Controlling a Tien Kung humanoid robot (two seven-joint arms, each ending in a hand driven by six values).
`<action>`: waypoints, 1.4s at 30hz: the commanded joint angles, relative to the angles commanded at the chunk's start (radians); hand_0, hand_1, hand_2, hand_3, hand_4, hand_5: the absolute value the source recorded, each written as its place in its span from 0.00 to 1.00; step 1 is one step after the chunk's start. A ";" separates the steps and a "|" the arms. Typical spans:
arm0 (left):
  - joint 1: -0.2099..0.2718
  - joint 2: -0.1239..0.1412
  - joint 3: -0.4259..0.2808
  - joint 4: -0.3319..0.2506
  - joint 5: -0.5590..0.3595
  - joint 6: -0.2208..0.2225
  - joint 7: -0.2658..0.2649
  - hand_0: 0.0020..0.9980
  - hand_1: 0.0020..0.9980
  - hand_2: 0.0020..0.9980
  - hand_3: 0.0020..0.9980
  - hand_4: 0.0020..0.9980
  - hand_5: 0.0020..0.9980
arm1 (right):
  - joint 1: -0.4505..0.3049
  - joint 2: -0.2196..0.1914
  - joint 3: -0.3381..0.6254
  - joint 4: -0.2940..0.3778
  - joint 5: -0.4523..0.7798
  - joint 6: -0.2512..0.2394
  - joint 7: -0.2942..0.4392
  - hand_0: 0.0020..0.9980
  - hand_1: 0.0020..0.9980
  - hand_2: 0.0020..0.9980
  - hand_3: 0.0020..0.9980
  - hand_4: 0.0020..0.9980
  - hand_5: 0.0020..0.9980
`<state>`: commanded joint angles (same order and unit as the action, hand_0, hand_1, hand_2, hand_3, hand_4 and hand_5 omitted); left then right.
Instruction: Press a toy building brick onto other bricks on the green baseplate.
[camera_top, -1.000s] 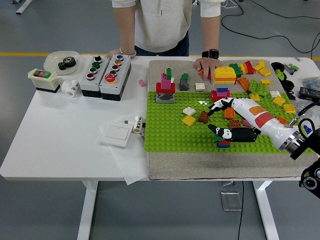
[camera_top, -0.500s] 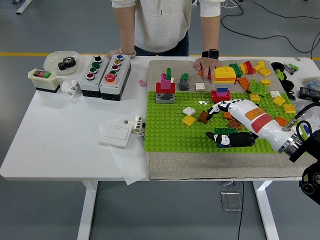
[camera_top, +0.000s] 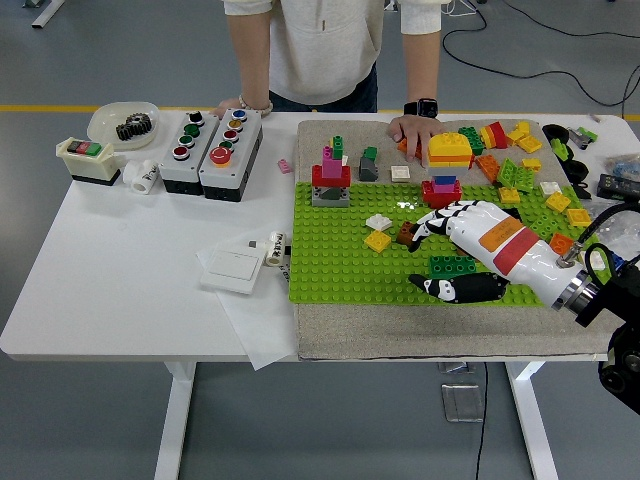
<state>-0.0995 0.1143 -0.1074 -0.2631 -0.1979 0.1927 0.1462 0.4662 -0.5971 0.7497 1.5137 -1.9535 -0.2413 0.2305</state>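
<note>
Head view: right hand (camera_top: 452, 252), white-shelled with black fingers, reaching in from four o'clock over the green studded plastic baseplate (camera_top: 340, 260), having moved mainly toward the table's near edge and only slightly toward nine o'clock over the last second. Dark green rectangular toy brick (camera_top: 459, 265), earlier hidden under the palm atop a small blue-and-red stack, now uncovered on that stack over the baseplate at about five o'clock of its middle, between the extended thumb (camera_top: 440, 288) below and the spread fingers (camera_top: 428, 222) above. Hand looking open, fingers splayed and pinching nothing; touching the brick or just beside it, hard to tell.

Meaning for the task, as a judgement: pressing step probably still to come or under way, with the brick sitting on top of the small stack; the bricks under it are not visible now.

Brick's long axis running three to nine o'clock, roughly parallel to the baseplate's near edge, studs facing up.

Small brown brick (camera_top: 405, 234) and yellow flat tile (camera_top: 378, 240) lying just off the fingertips at ten o'clock. Person's hand (camera_top: 415, 128) resting on the far side at twelve o'clock, holding nothing. Left arm not showing.
</note>
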 joint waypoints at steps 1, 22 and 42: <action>0.000 0.000 -0.001 0.000 0.001 0.000 0.001 0.52 0.62 0.78 0.80 0.85 0.82 | 0.001 0.001 -0.001 -0.006 -0.012 0.005 0.001 0.68 0.65 0.68 0.56 0.73 0.54; 0.002 0.000 -0.004 -0.001 0.007 0.001 0.004 0.52 0.62 0.78 0.80 0.85 0.82 | -0.010 0.016 0.013 -0.087 -0.064 0.004 0.006 0.61 0.60 0.63 0.58 0.73 0.54; 0.010 0.000 -0.019 -0.001 0.030 0.003 0.012 0.52 0.62 0.78 0.80 0.85 0.82 | -0.039 0.028 0.027 -0.144 -0.072 -0.006 0.010 0.59 0.58 0.60 0.56 0.73 0.53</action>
<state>-0.0890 0.1140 -0.1267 -0.2646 -0.1677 0.1962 0.1587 0.4270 -0.5694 0.7763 1.3696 -2.0252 -0.2474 0.2408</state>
